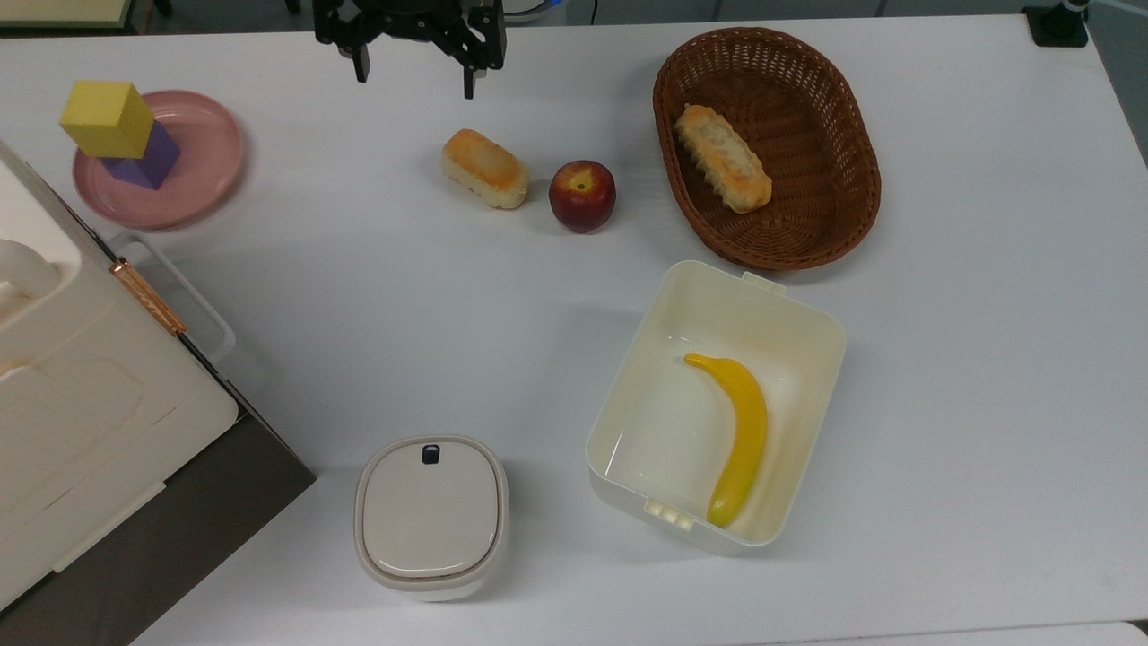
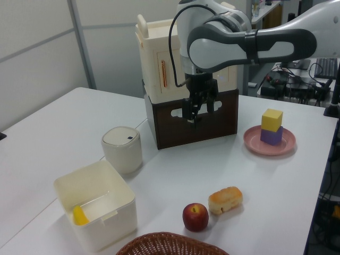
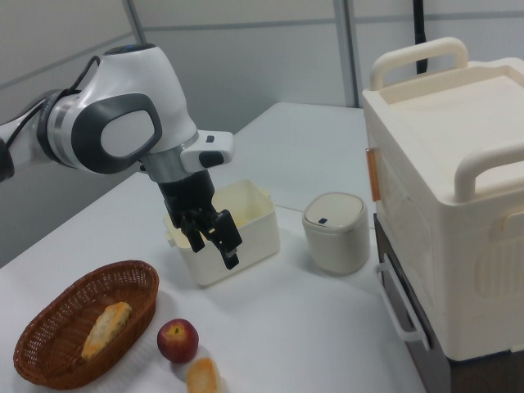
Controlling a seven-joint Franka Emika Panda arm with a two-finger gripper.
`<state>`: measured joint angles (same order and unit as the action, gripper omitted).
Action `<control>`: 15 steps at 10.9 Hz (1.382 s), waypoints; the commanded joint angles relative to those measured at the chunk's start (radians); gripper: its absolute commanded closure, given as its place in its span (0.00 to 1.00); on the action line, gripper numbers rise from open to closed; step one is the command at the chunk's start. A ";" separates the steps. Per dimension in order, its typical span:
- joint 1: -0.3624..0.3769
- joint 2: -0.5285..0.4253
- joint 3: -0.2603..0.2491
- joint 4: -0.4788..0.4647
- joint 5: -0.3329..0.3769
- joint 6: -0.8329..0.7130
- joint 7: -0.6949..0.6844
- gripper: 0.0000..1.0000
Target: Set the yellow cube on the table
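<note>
The yellow cube (image 1: 107,118) (image 2: 272,120) sits on top of a purple cube (image 1: 151,161) (image 2: 271,136), which stands on a round pink plate (image 1: 204,170) (image 2: 252,142) at the top view's upper left. My gripper (image 1: 413,81) (image 2: 192,121) (image 3: 214,252) hangs open and empty above the white table (image 1: 359,296) near its far edge in the top view. It is well to the right of the cube there, and high off the surface in the left view.
A bread roll (image 1: 484,169) and an apple (image 1: 582,196) lie mid-table. A wicker basket (image 1: 861,179) holds another roll. A white bin (image 1: 619,377) holds a banana (image 1: 740,431). A lidded pot (image 1: 430,516) and a big cream case (image 1: 81,404) stand at the top view's lower left.
</note>
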<state>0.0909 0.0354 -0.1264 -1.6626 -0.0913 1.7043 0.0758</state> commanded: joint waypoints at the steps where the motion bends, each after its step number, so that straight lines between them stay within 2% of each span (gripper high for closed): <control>1: -0.040 -0.012 -0.010 0.011 -0.013 -0.028 -0.063 0.00; 6: -0.281 -0.052 -0.010 0.003 -0.011 -0.068 -0.295 0.00; 7: -0.366 -0.051 -0.010 -0.005 -0.011 -0.066 -0.383 0.00; 10: -0.509 -0.016 -0.025 -0.017 -0.011 -0.031 -0.623 0.00; 13: -0.612 0.050 -0.027 -0.032 -0.011 0.072 -0.753 0.00; 15: -0.649 0.122 -0.029 -0.034 -0.015 0.150 -0.766 0.00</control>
<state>-0.5306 0.0985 -0.1545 -1.6825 -0.0998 1.7728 -0.6591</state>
